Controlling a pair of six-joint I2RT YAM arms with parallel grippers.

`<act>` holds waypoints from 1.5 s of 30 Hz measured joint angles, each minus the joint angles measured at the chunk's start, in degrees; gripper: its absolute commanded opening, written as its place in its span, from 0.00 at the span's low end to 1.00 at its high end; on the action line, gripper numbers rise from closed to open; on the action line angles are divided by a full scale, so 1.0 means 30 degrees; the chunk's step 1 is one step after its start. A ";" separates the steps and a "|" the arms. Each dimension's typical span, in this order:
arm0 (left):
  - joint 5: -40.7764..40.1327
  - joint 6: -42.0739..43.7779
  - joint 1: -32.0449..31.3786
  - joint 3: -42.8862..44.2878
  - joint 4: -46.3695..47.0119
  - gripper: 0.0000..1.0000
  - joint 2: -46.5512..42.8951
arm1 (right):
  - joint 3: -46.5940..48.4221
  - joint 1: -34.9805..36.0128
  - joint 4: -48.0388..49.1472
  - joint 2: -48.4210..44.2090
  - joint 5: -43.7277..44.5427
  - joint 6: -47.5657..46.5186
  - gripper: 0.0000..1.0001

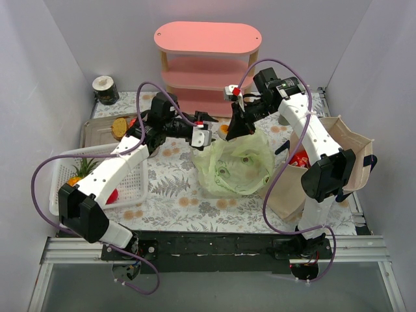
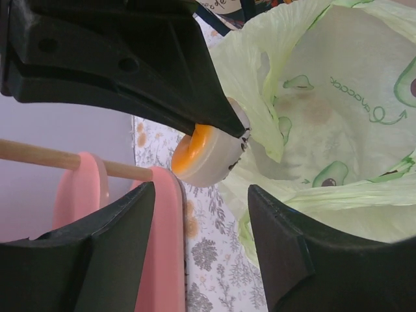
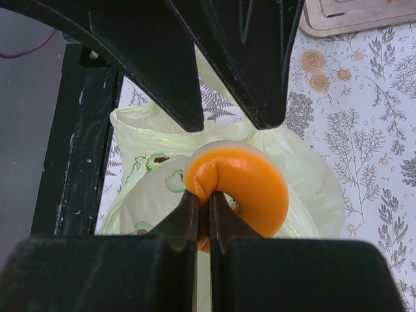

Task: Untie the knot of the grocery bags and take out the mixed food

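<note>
Top external view showed the plastic bag (image 1: 234, 166) untied and gaping in the middle of the surface (image 1: 175, 192). Above its far rim the right tool (image 1: 231, 130) pinched an orange pastry (image 3: 244, 192), with the left tool (image 1: 207, 138) open beside it. A pineapple (image 1: 78, 175) sat in the left basket (image 1: 133, 185); red food (image 1: 299, 159) lay in the right tote (image 1: 344, 146), yet to come out

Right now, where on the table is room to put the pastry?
Bare cloth in front of the plastic bag, between the mesh basket and the tote. Crowded above the bag, where the left gripper and right gripper meet.
</note>
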 measured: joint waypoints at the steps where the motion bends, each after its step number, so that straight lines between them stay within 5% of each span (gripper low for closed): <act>1: 0.0015 0.0226 -0.0007 0.0000 0.0095 0.55 0.0036 | 0.0000 0.0000 0.0000 0.0000 -0.0007 0.0015 0.01; 12: 0.1457 0.3075 -0.0022 0.0073 0.0678 0.42 0.1107 | 0.0000 0.0000 0.0000 0.0073 -0.0335 0.0284 0.01; 16: 0.2091 0.3745 -0.0036 0.0248 0.0641 0.12 0.1639 | 0.0000 0.0000 0.0000 0.0117 -0.0372 0.0299 0.05; 17: 0.2164 0.3905 -0.0036 0.0255 0.0612 0.01 0.1683 | 0.0000 0.0000 0.0007 0.0117 -0.0401 0.0306 0.20; 18: 0.2229 0.4065 -0.0044 0.0270 0.0612 0.00 0.1727 | 0.0000 -0.0022 0.0007 0.0117 -0.0444 0.0313 0.30; 19: 0.2280 0.4211 -0.0058 0.0284 0.0590 0.00 0.1778 | 0.0000 -0.0029 0.0000 0.0117 -0.0466 0.0379 0.53; 20: 0.2259 0.4313 -0.0058 0.0291 0.0590 0.00 0.1821 | 0.0000 -0.0029 0.0000 0.0117 -0.0459 0.0503 0.91; 21: 0.2142 0.4379 -0.0044 0.0299 0.0605 0.00 0.1865 | -0.0007 -0.0029 -0.0044 0.0117 -0.0444 0.0765 0.98; 25: 0.0233 0.3089 0.0124 0.0306 0.0969 0.00 0.2025 | -0.0007 -0.0073 0.0342 0.0029 -0.0481 0.2455 0.98; 30: -0.3089 -0.2914 0.0619 0.1479 0.1501 0.00 0.2273 | -0.0787 -0.2820 0.4728 -0.0780 -0.0474 0.7002 0.98; 37: -0.6703 -1.2743 0.6710 0.7781 0.0175 0.00 0.4641 | -0.6251 -0.6783 1.3027 -0.4204 -0.1610 1.4265 0.98; 45: -1.2670 -2.1121 1.0163 0.6382 -0.0386 0.00 0.4481 | -0.6827 -0.6346 1.6174 -0.4357 -0.2863 1.6801 0.98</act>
